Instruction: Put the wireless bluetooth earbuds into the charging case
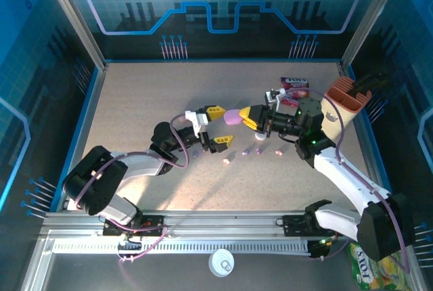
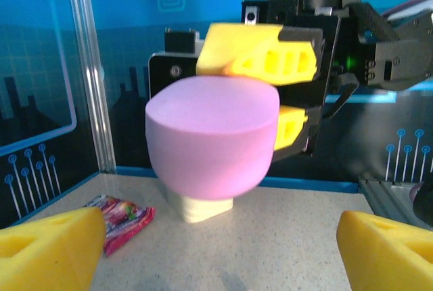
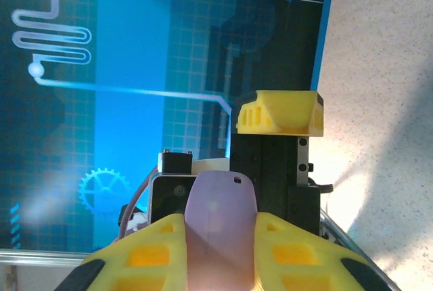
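Nearest, low in the middle of the top view, the tiny purple, pink and white plastic earbuds (image 1: 258, 150) lie loose in a ragged row on the speckled beige tabletop (image 1: 135, 101), outside the case. Just above them the left gripper (image 1: 220, 126) has its yellow fingers spread wide, closing on the lilac case. To its right, the right gripper (image 1: 247, 116) is clamped on the smooth lilac pebble-shaped plastic charging case (image 1: 232, 116), held clear of the table at frame centre. Farther up, toward the upper right, lie a pink-and-purple foil sweet packet (image 1: 295, 83) and an orange-brown plastic container (image 1: 346, 95).
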Controlling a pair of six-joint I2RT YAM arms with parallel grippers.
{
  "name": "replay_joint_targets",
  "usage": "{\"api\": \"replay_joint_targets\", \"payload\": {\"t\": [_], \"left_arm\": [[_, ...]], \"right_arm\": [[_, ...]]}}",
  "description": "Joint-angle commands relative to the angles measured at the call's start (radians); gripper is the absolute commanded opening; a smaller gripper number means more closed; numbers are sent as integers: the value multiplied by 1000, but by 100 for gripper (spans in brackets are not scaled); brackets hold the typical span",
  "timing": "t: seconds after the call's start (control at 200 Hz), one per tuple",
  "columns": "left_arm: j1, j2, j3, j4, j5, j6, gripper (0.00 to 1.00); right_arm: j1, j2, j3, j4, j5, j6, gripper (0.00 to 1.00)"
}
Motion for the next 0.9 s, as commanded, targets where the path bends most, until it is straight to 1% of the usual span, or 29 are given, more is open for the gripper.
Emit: {"api": "replay_joint_targets", "payload": {"t": [0.0,0.155,0.25,0.37,0.5,0.895], "left_arm": [[-8,24,52,51,29,-35,84],[-18,38,81,51,40,-42,77],[-21,42,93,51,44,-51,72],[-25,48,108,51,49,-55,69],[-27,54,124,51,45,-56,64],[-26,53,141,51,59,-59,56]], "right_arm": [[3,0,-19,175,10,132,16],[9,8,-39,250,20,192,15],[12,11,-43,257,22,200,15],[12,19,-49,274,10,209,15],[12,30,-51,281,-4,209,15],[9,48,-66,289,-8,200,15]]}}
